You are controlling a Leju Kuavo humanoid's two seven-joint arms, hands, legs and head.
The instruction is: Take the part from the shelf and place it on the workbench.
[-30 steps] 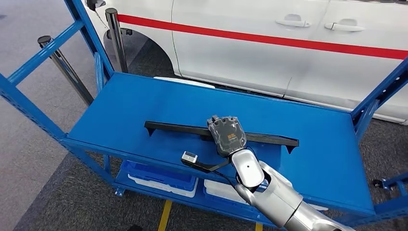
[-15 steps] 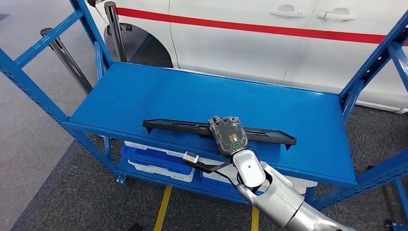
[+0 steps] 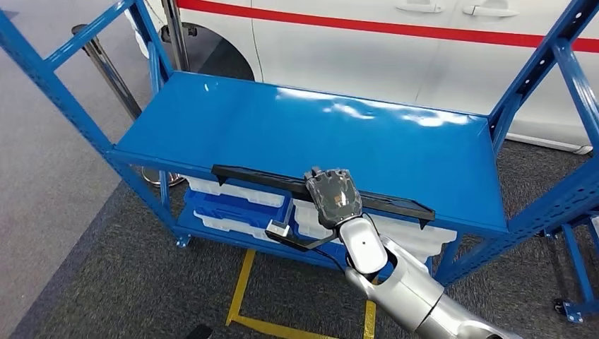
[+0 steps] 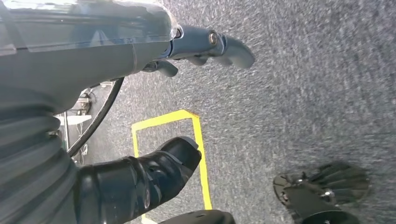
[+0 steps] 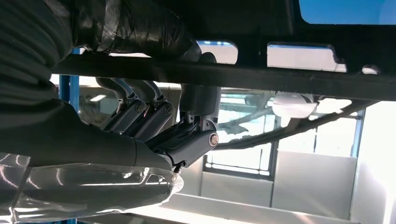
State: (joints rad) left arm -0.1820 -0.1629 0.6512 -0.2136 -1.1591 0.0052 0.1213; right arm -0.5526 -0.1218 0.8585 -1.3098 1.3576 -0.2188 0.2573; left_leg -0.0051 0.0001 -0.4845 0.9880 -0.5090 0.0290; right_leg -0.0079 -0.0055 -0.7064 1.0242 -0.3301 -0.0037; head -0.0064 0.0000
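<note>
One left hand (image 4: 140,116) hangs over grey carpet floor (image 4: 303,93) marked with one yellow taped outline (image 4: 201,140); its fingers are apart and nothing lies in them. To the right of it, low in the head view, one right hand (image 3: 333,198) grips one long black part (image 3: 254,179) near the part's middle. The part runs out to both sides of this hand, farther to its left than to its right, and lies along the front edge of the blue shelf (image 3: 282,127), just above it or touching; which one cannot be told. In the right wrist view the fingers (image 5: 154,116) curl under the bar of the part (image 5: 280,79).

Beyond the hand stands one white car (image 3: 339,49) with one red stripe. Below the hand, on the lower level of the shelf, sit white and blue bins stacked on one another; their count is unclear, since the shelf top and the arm cover them.

Against the picture of half a second ago, the whole scene has slid: the camera has moved back, and the part now sits at the shelf's front edge rather than over its top.

The car is cut off by the picture's upper edge.
</note>
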